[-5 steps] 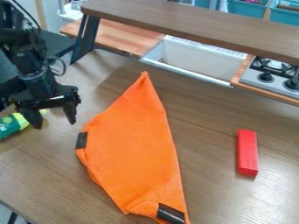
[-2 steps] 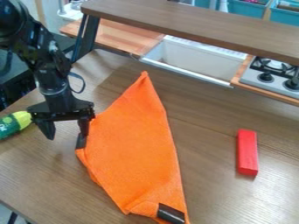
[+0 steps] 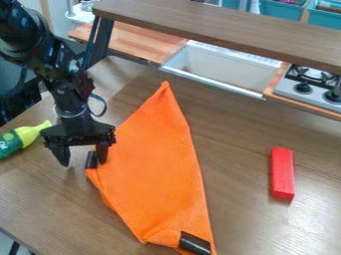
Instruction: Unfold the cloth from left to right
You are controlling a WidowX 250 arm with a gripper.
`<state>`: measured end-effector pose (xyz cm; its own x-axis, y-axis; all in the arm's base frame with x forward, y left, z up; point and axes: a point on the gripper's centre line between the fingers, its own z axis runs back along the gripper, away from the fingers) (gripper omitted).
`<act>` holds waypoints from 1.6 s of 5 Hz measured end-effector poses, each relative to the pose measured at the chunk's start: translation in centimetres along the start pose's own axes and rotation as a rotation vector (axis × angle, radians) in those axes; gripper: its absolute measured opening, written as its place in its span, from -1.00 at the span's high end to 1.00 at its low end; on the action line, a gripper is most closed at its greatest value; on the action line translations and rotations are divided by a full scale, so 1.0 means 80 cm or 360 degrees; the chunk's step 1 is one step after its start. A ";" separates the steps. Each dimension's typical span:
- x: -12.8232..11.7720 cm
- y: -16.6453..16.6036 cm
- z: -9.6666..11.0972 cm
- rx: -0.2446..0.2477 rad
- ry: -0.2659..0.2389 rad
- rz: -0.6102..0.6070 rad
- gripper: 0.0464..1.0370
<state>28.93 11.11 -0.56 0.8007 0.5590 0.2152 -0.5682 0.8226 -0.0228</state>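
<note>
The gripper hangs low at the left of the table, open, its fingers apart with nothing seen held between them. Its right finger is at the upper left edge of the orange cloth, in front of a black strip on that edge; whether they touch I cannot tell. The cloth lies folded into a long shape, with a pointed corner at the top. A second black strip marks its bottom corner.
A red block lies to the right of the cloth. The green and yellow bottle is left of the gripper. Behind the table stand a raised shelf, a white sink and a stove.
The gripper has moved right and down from the left side to the cloth's left edge, lastly by a small step. The cloth looks much the same.
</note>
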 end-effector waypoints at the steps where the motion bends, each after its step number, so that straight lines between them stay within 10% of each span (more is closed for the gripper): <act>1: 0.001 0.000 -0.005 0.0014 -0.0008 0.0011 -0.26; 3: -0.004 -0.004 -0.005 -0.0015 0.0030 0.0016 0.76; 4: -0.007 -0.007 0.003 -0.0045 0.0069 0.0004 0.96; 8: 0.034 -0.067 0.075 -0.0235 0.0138 0.0120 0.99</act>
<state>32.98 7.61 5.99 0.7740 0.6212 0.1225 -0.5982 0.7809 -0.1801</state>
